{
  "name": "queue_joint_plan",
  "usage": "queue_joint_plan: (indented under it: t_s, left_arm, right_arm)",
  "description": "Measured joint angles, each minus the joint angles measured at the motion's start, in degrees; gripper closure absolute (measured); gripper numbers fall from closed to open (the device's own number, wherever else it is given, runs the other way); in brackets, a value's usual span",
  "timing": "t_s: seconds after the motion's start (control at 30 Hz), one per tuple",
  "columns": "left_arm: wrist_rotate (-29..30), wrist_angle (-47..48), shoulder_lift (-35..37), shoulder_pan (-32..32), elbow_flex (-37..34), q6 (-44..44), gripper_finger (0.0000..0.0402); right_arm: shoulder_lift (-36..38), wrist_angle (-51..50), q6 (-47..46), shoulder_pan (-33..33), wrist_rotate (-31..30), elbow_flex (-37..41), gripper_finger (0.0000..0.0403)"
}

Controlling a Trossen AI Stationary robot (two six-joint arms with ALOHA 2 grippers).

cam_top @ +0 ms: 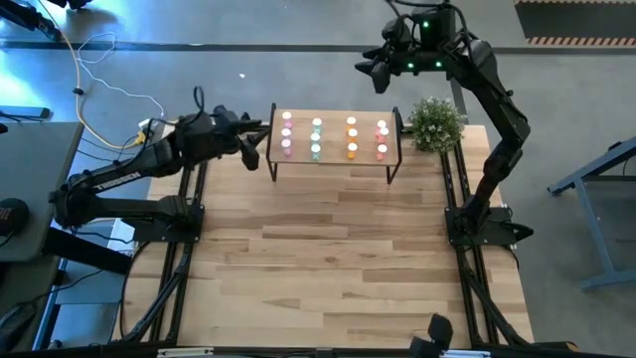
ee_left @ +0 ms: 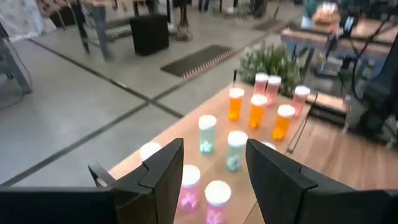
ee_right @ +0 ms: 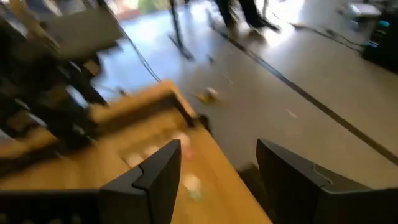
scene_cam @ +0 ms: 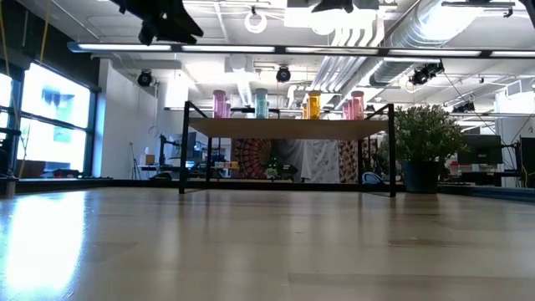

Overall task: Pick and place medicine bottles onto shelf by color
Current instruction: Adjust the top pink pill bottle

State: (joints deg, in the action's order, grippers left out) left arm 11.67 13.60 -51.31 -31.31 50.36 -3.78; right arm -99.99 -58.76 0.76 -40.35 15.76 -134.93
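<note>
In the high view the left pincer point(cam_top: 250, 149) sits left of centre in the upper half, just off the shelf's point(cam_top: 334, 159) left end; its fingers point(ee_left: 165, 171) stand apart with nothing between them. The shelf stands at upper centre along the tabletop's point(cam_top: 338, 259) far edge. On it the bottles point(cam_top: 334, 137) stand upright in four columns: pink point(cam_top: 287, 132), green point(cam_top: 316, 137), orange point(cam_top: 351, 137), salmon-red point(cam_top: 382, 138), with gaps between columns. A plant point(cam_top: 435, 122) sits just off the shelf's right end. The right pincer point(cam_top: 378, 75) hangs at upper right of centre, beyond the far edge, over the floor, released and empty. The whole lower tabletop lies bare.
</note>
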Motion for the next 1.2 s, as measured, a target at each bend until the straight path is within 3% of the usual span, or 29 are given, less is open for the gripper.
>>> queue_joint_plan:
  t_s: [0.17,0.33,0.57,0.73,0.93,1.2]
  left_arm:
    - [-5.2,1.6,-2.2,-3.7,1.4,1.4,0.0236]
    - [-6.2,1.7,-3.7,-5.6,1.4,-1.8,0.0236]
    - [-6.1,0.3,-4.1,-7.0,1.4,-0.1,0.0236]
    - [-4.6,-0.6,-4.1,-7.1,1.4,-0.1,0.0236]
    - [-3.4,-0.6,-4.1,-7.1,1.4,-0.1,0.0236]
    - [-3.3,-0.5,-4.1,-7.1,1.4,-0.1,0.0236]
  right_arm:
    - [-0.2,-8.9,6.6,-1.2,-9.3,0.0,0.0201]
    - [-0.3,-19.0,10.4,-4.1,-12.2,0.0,0.0201]
    - [-3.0,-28.4,13.8,-10.1,-12.1,0.0,0.0201]
    - [-6.0,-28.9,12.8,-12.1,-8.5,0.0,0.0201]
    - [-8.9,-31.0,10.4,-11.6,-8.1,0.4,0.0201]
    - [-8.8,-31.3,8.3,-9.0,-6.8,8.7,0.0201]
